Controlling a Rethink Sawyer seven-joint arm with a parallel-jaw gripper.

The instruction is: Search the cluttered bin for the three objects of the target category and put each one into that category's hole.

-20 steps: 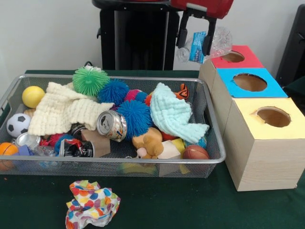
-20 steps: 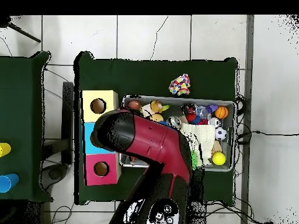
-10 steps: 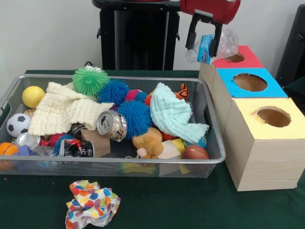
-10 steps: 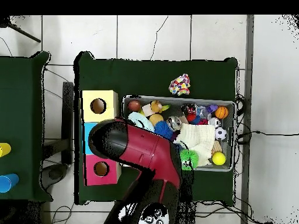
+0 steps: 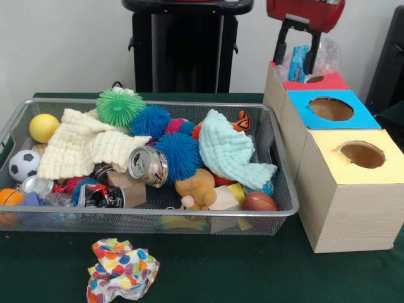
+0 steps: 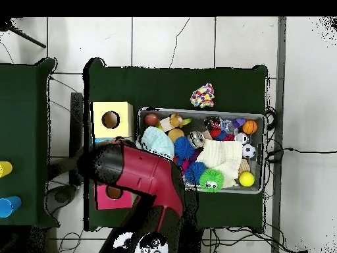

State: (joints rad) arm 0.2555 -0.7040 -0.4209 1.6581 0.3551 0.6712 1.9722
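Looking from the front, you see the gripper (image 5: 298,55) hanging above the red box (image 5: 314,80), its 2 black fingers clamped on a crushed clear bottle (image 5: 309,57) with a blue label. Overhead, the arm (image 6: 135,172) covers that gripper, the bottle, the blue box and most of the red box; only the yellow box (image 6: 99,119) is fully exposed there. The front view shows all 3 boxes in a row, red, blue (image 5: 331,108) and yellow, each with 1 round hole on top.

You can count in the wire bin (image 5: 151,216): 3 spiky balls, 1 green (image 5: 120,106) and 2 blue (image 5: 149,120); 2 knit cloths, 1 cream (image 5: 85,145) and 1 mint (image 5: 230,150); 1 upright-tilted can (image 5: 148,166) and 1 crushed dark can (image 5: 101,195); 1 yellow ball (image 5: 43,127), 1 soccer ball (image 5: 24,165), 1 orange ball (image 5: 9,198), 1 brown ball (image 5: 259,202); 1 plush toy (image 5: 197,188).

Outside the bin, 1 crumpled dotted paper (image 5: 121,268) lies on the green table (image 5: 252,278). Overhead, 2 cups, 1 yellow (image 6: 5,168) and 1 blue (image 6: 9,205), sit on a second table.
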